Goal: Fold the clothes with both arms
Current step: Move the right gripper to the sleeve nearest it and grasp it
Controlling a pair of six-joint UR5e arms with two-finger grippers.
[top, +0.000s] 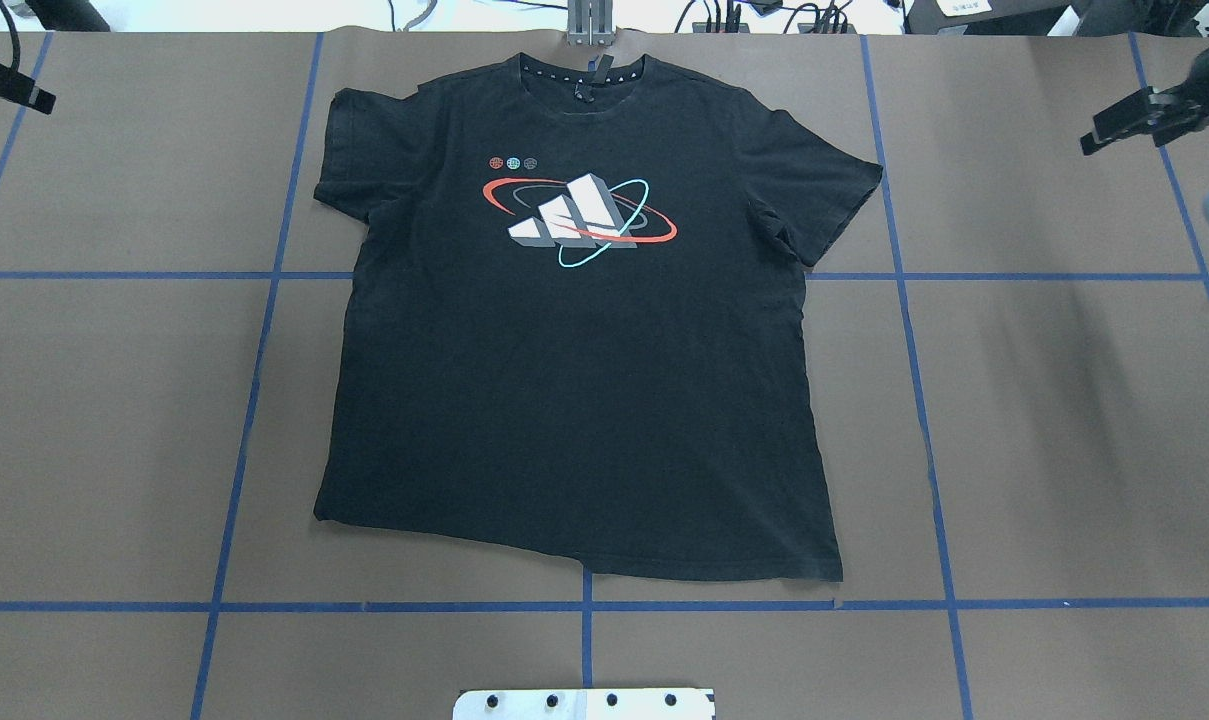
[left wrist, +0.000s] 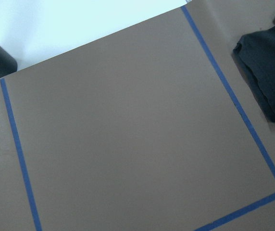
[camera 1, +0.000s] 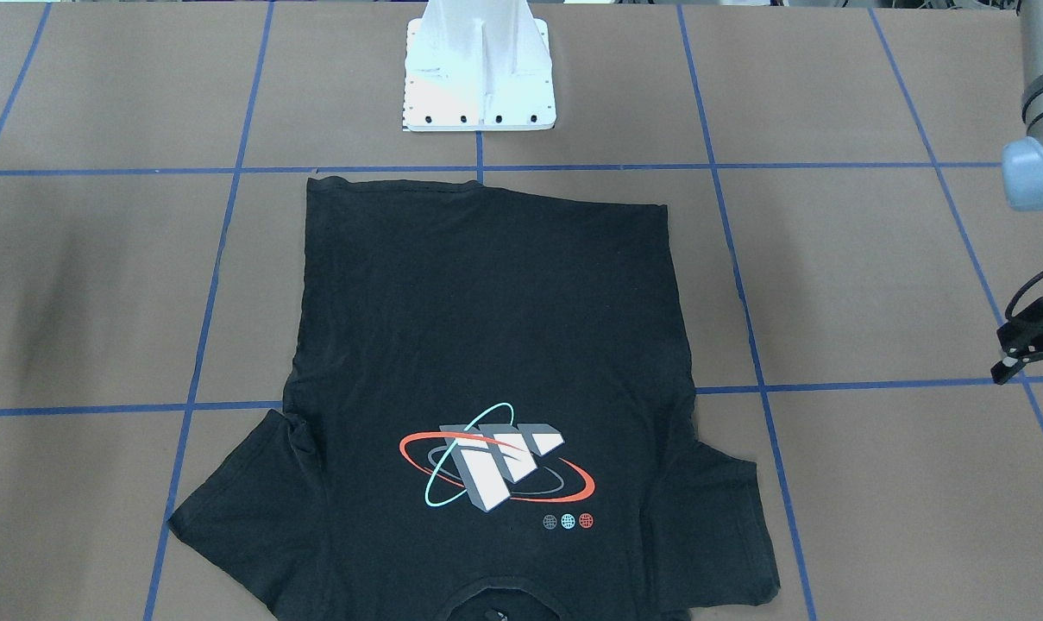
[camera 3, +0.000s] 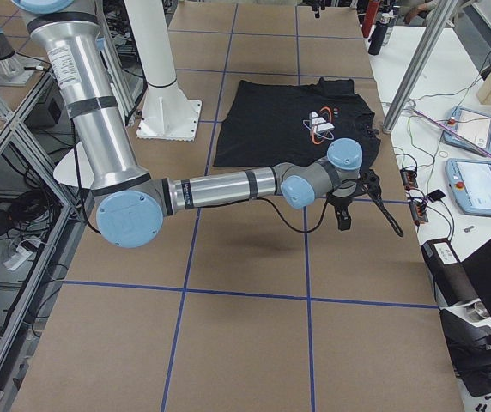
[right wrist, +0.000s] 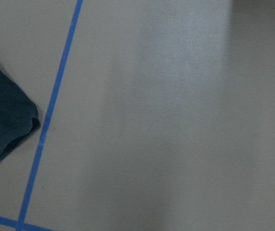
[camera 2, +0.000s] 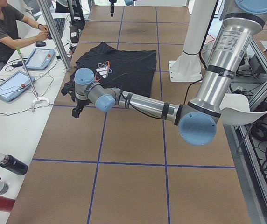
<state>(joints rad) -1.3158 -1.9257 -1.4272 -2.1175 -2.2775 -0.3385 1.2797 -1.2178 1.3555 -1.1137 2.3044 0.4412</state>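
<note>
Black T-shirt (top: 574, 400), spread flat, logo (top: 579, 215) side up, hem slanted

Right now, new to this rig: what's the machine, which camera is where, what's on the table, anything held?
The machine: two grey jointed robot arms, left arm and right arm, by a white pedestal base. Six cameras: one faces the robot, one looks over its shoulders, one sits at each table end, one rides each wrist. A black short-sleeved T-shirt with a red, cyan and white logo lies flat, logo up, on the brown table with blue tape lines. The left end effector and right end effector hover beyond the sleeves, clear of the shirt; nothing is held. Open or shut, I can't tell.
</note>
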